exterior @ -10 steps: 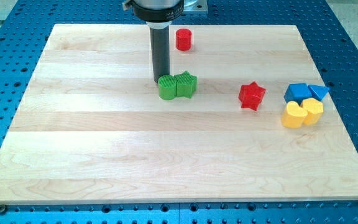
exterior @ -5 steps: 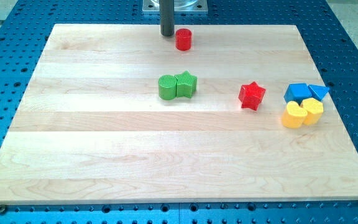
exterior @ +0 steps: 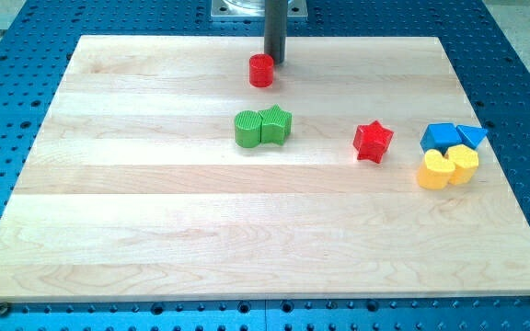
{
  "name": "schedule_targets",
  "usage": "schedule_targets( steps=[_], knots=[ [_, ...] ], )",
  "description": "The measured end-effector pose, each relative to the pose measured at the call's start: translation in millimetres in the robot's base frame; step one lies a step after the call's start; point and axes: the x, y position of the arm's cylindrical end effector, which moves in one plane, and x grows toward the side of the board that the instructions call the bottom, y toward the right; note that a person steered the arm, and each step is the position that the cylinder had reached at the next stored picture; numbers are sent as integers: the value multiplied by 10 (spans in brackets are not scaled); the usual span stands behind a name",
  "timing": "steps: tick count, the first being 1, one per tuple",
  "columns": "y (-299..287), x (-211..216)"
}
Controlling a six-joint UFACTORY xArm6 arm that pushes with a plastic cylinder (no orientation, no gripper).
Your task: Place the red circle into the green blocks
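The red circle (exterior: 261, 70) lies near the view's top, above the two green blocks. The green circle (exterior: 247, 129) and the green star (exterior: 276, 125) touch each other at the board's middle. My tip (exterior: 274, 61) stands just to the upper right of the red circle, touching or almost touching it. The red circle is about sixty pixels above the green pair.
A red star (exterior: 373, 141) lies to the right of the green pair. At the view's right edge of the wooden board (exterior: 155, 230) sit a blue cube (exterior: 441, 137), a blue triangle (exterior: 472, 136), a yellow heart (exterior: 435, 169) and another yellow block (exterior: 463, 163).
My tip moved from beside the green blocks up to the top, then across to the red circle's upper right. The red circle has shifted down and to the left.
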Motion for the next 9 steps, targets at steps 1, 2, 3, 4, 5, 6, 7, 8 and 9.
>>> schedule_targets(
  steps=[1,2,3,4,5,6,7,8,9],
  knots=[
    [-123,0],
    [-187,62],
    [-171,412],
    [-28,372],
    [3,317],
    [19,336],
    [-99,706],
    [-154,903],
    [-154,904]
  ],
)
